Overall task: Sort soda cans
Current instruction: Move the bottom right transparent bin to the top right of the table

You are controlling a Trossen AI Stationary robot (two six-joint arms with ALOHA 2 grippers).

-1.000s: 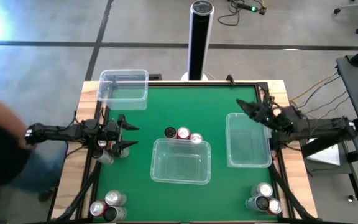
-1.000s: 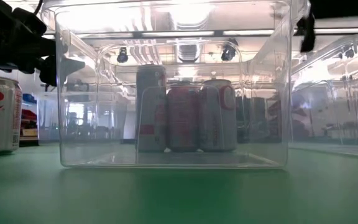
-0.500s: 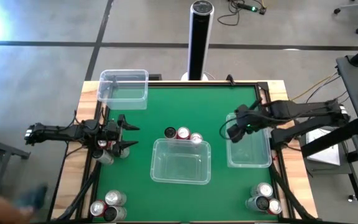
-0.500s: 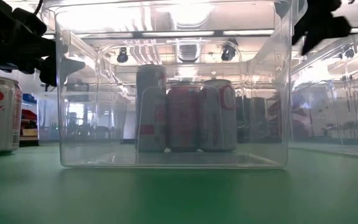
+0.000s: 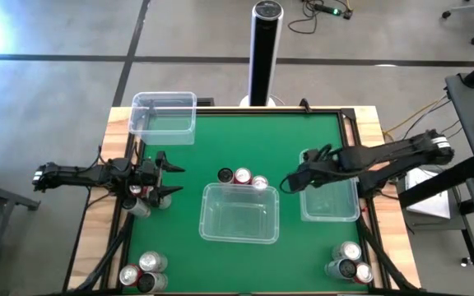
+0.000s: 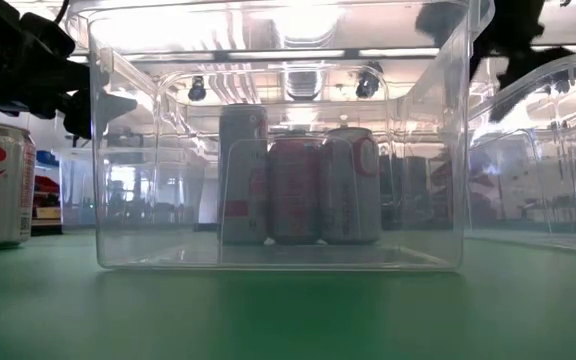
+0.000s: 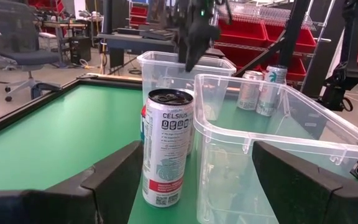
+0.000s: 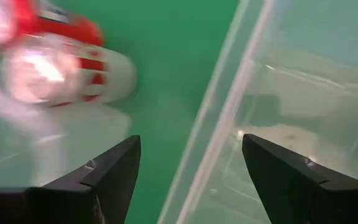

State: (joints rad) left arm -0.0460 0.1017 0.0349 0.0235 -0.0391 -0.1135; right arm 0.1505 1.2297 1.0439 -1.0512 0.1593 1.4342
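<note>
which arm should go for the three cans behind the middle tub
Right, probably. The right gripper hangs open beside the three cans, near the right tub. The left gripper waits open by the table's left edge, farther away.

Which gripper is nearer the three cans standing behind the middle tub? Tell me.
Right. The right gripper hangs open just beside the three cans, at the right tub's inner edge. The left gripper sits open farther off, near the table's left edge.
</note>
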